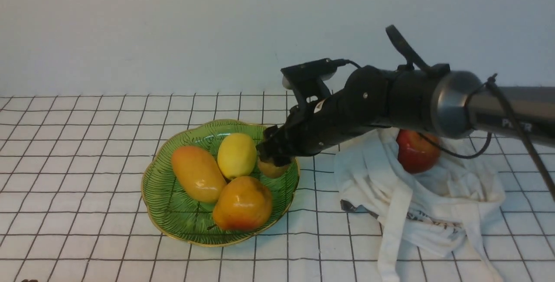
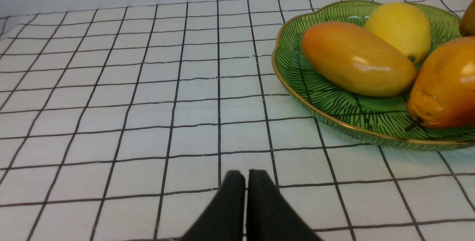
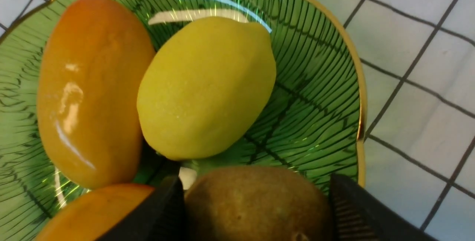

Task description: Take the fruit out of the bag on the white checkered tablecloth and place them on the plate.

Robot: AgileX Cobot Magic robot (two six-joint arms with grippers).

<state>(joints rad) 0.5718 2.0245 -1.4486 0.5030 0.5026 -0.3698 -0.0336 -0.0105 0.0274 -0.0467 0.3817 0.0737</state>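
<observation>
My right gripper (image 1: 271, 158) reaches over the far right part of the green plate (image 1: 167, 206) and is shut on the small olive-brown fruit (image 1: 272, 169). In the right wrist view the fruit (image 3: 256, 204) sits between both black fingers (image 3: 167, 207), low over the plate (image 3: 315, 85). The red apple (image 1: 415, 152) rests on the crumpled white bag (image 1: 433, 199) to the right, partly behind my right arm. My left gripper (image 2: 245, 176) is shut and empty over the checkered tablecloth (image 2: 148, 85), left of the plate (image 2: 334, 104); it does not show in the front view.
A yellow lemon (image 1: 236, 155) and two glossy orange-yellow fruits (image 1: 197, 173) (image 1: 243, 204) fill most of the plate. The bag's long straps (image 1: 392, 230) trail toward the front edge. A plain wall stands behind the table.
</observation>
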